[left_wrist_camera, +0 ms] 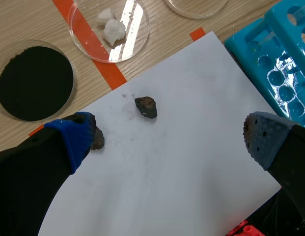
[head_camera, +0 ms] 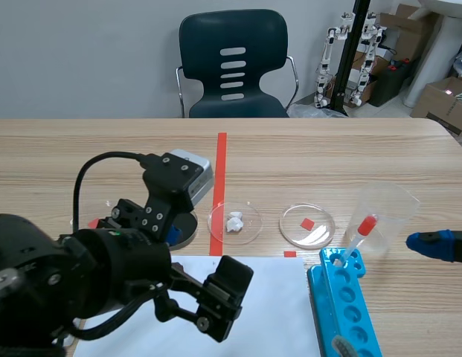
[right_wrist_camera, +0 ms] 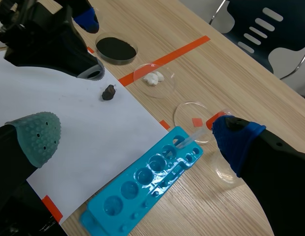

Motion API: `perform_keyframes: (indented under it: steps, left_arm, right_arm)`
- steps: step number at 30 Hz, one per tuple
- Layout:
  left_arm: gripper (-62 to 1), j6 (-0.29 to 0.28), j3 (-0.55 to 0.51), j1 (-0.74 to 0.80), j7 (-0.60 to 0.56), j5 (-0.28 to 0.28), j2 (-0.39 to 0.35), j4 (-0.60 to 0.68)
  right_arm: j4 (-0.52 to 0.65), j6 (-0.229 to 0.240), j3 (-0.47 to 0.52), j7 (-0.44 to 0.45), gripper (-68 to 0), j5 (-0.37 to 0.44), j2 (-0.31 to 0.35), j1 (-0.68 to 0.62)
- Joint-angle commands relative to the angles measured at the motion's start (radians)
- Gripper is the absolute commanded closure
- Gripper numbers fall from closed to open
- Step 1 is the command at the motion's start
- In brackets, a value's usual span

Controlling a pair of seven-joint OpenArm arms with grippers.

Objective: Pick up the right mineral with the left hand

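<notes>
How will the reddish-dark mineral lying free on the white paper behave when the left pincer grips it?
The mineral looks like hard, irregular rock, so probably rigid and dense for its size. Its lumpy facets may make it twist or slip sideways when squeezed. On the smooth paper it would likely skid rather than roll if nudged.

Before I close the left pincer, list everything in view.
paper: one, white, near table edge
mineral: one, dark, on paper, mid-sheet
second mineral: one, dark, on paper, by the left pincer's blue pad
chunk dish: one, clear, white chunks inside, beyond paper
empty dish: one, clear, over a red mark
powder dish: one, black fill, beyond paper
rack: one, blue, beside paper
beaker: one, clear, beyond rack
pipette: one, red-capped, leaning at rack's far end
camera: one, grey, on left arm
chair: one, dark, across table
left pincer: black, open, over paper
right pincer: black, open, near rack and beaker
</notes>
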Motion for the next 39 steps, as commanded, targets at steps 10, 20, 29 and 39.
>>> perform_keyframes:
  steps: [10,20,29,39]
  left_arm:
    - [-62.3,0.187,0.088,-0.164,0.207,-0.002,0.171,-0.164]
    - [-62.3,0.273,0.088,-0.285,0.345,0.091,0.285,-0.346]
    - [-62.3,0.273,0.088,-0.343,0.324,0.103,0.345,-0.454]
    - [-62.3,0.312,0.088,-0.367,0.311,0.121,0.36,-0.499]
  right_arm:
    - [0.01,-0.001,0.009,0.012,-65.5,0.008,0.005,0.003]
    - [0.01,-0.001,0.009,0.012,-65.5,0.008,0.005,0.003]
    - [0.01,-0.001,0.009,0.012,-65.5,0.008,0.005,0.003]
    - [0.01,-0.001,0.009,0.012,-65.5,0.008,0.005,0.003]
